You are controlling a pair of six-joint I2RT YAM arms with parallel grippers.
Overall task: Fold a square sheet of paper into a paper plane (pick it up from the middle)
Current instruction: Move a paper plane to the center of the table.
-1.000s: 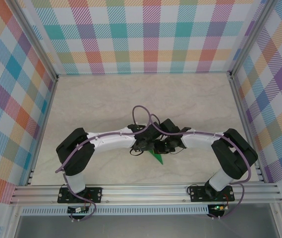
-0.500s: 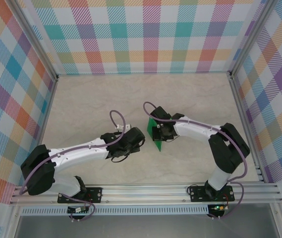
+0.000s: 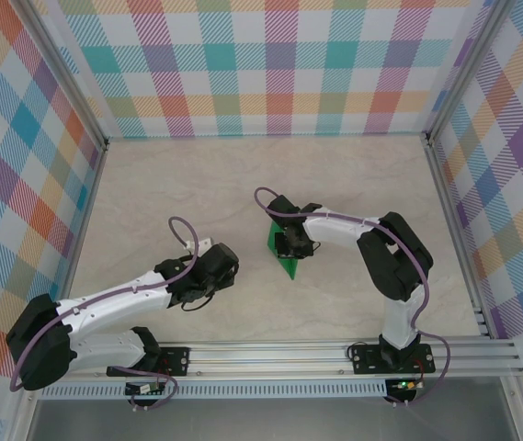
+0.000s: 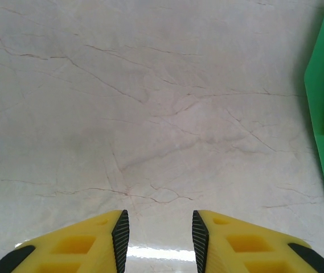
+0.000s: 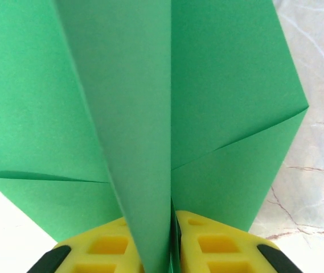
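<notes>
While the right pincer [image 5: 172, 226] eases open around the centre fold of the paper plane [image 5: 224, 102], a creased pointed dart at mid-desk [image 3: 178, 184], the left pincer [image 4: 160, 230] hangs parted and empty to its left, so the folding looks almost finished.

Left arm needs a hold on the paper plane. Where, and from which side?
Likely the central fold of the paper plane, just beyond the right gripper, coming from the left: the layers meet in one stiff ridge there, while the wings splay thin.

Green paper plane [image 5: 133, 114] (pastel plaid walls [image 3: 279, 64])
</notes>
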